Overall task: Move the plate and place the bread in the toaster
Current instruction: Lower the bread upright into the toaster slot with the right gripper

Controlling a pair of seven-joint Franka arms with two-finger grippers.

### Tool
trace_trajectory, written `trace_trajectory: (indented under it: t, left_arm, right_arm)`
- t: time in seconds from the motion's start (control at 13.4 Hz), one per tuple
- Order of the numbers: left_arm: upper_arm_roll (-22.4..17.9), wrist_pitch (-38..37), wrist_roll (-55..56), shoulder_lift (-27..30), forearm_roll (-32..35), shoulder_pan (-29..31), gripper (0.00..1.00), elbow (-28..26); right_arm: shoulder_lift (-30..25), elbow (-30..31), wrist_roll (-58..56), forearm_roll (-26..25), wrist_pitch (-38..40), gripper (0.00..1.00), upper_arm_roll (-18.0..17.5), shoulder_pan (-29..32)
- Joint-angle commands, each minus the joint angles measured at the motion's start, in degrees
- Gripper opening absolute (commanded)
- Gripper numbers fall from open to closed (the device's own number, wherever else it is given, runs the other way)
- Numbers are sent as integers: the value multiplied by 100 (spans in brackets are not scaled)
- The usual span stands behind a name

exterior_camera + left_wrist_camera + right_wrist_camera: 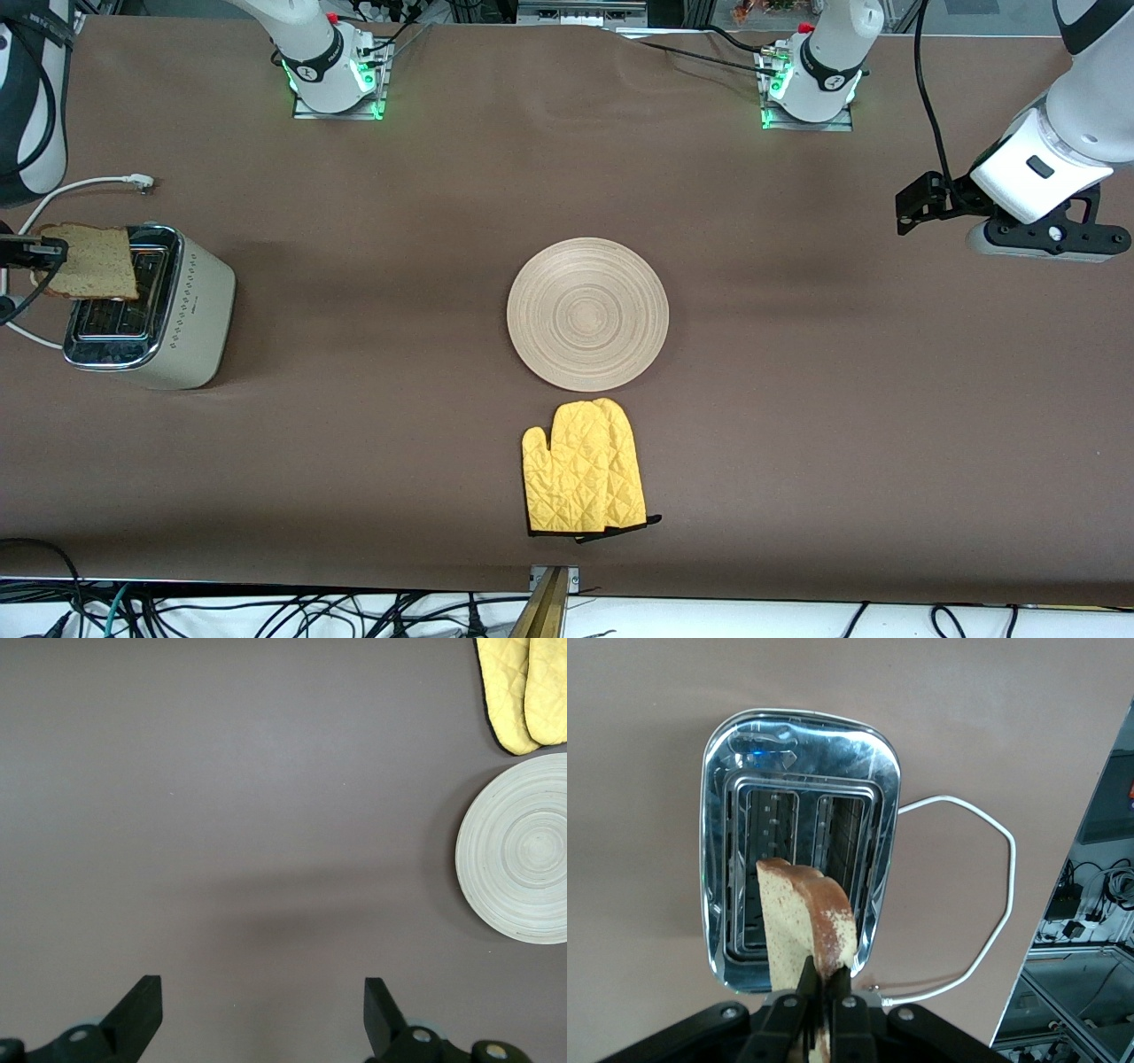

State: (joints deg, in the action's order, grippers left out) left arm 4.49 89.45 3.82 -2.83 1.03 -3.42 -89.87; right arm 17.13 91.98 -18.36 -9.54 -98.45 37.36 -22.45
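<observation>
Surface: brown table (797,399), my two bases along its upper edge in the front view
Plate: round wooden plate (587,314) lies flat mid-table, nothing on it
Mitt: yellow oven mitt (583,480) just beside the plate, nearer the front camera
Toaster: cream toaster (151,307) stands at my right arm's end, white cord (983,904) trailing from it
Bread: bread (89,261) pinched upright in my right gripper (819,1014), over the toaster's slots
Left gripper: my left gripper (257,1019) waits over bare table at my left arm's end, fingers spread wide, holding nothing
</observation>
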Motion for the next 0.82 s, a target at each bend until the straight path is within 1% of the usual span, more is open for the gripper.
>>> trace_trajectory:
  t: [0.0,0.22,0.52,0.75]
  left_arm:
    - [-27,-94,31,-34,-111,-19,100,118]
    - [-27,-94,23,-34,-111,-1,100,118]
    - [-36,-94,23,-34,-111,8,100,118]
    - [-27,-94,23,-34,-111,17,100,118]
  right_arm:
    - [212,-172,-107,-57,-164,0,8,39]
    - [405,-181,-19,-57,-209,0,8,39]
    - [704,-435,-1,-22,-306,0,8,39]
    - [888,-541,332,-22,-306,0,0,39]
